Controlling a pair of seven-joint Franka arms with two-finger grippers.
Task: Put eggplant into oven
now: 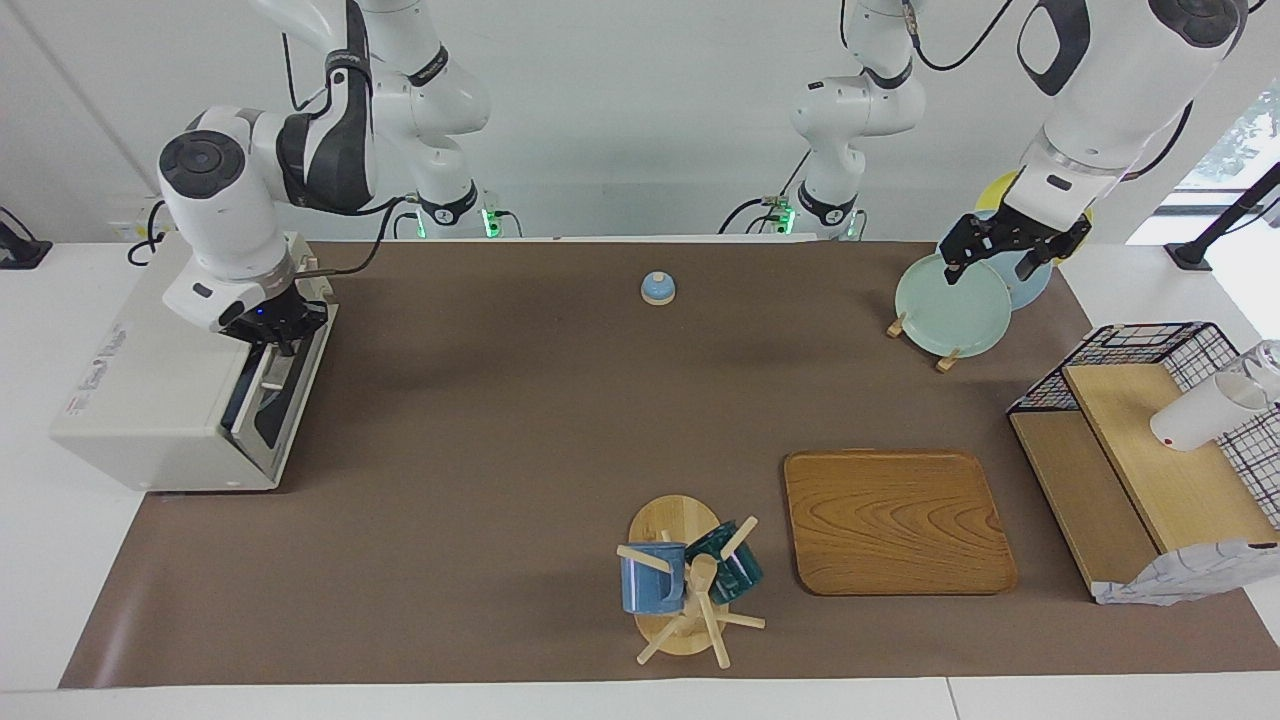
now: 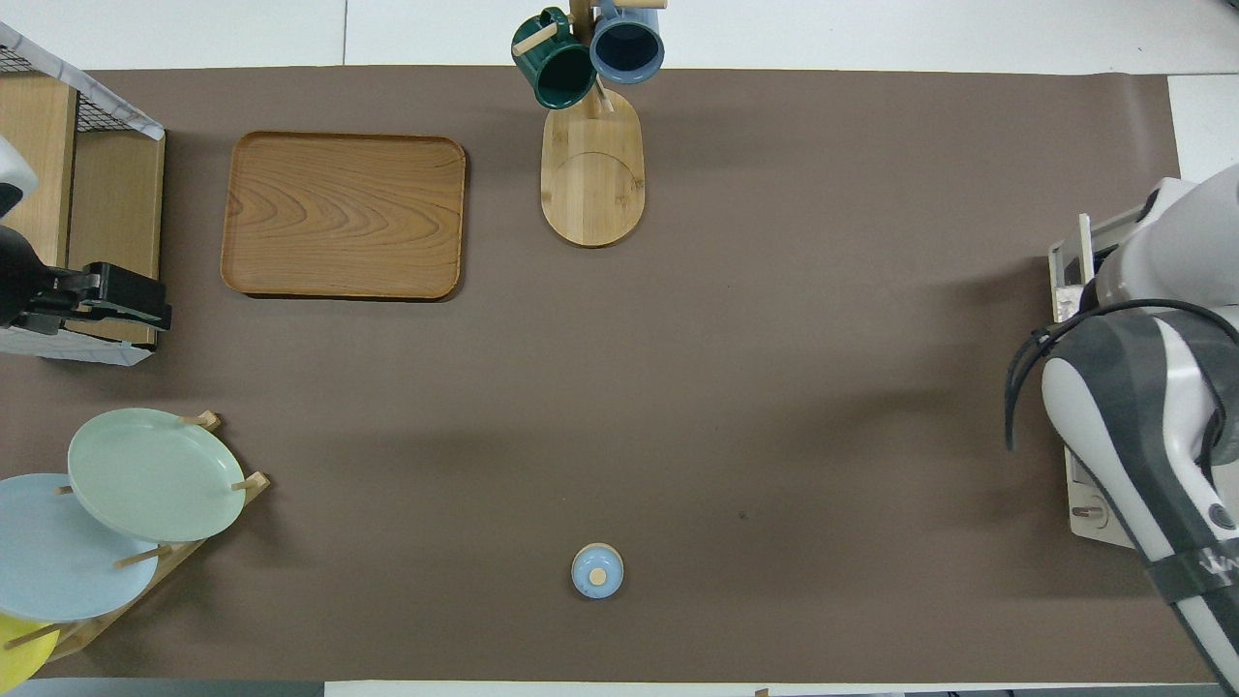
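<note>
1. The eggplant is out of sight. The oven (image 1: 150, 380) sits at mid-height at the edge of the facing view, at the right arm's end of the table. Its door (image 1: 268, 400) is nearly shut, so it hides the inside. I can't tell the eggplant's long axis or which way the stem points.
2. The oven's front faces the middle of the table. The door stands almost upright, with its top leaning out a bit.
3. The right gripper (image 1: 272, 338) is down at the door's top edge with its fingertips pressed together. I can't make out anything pinched between them. In the overhead view the arm covers most of the oven (image 2: 1074, 281).
4. The left gripper (image 1: 1005, 252) hangs in the upper corner of the facing view over the plates (image 1: 950, 305). Its fingers are spread and hold nothing.
5. On writing, there's a sticker on the oven's top and a small red label near its lower corner, both too small to read. White lettering on the right arm's dark sleeve runs off the right edge of the overhead view.
6. The bell (image 1: 657, 288) is at top middle, the tray (image 1: 895, 520) is below the plates, and the mug tree (image 1: 690, 590) is at bottom middle.
</note>
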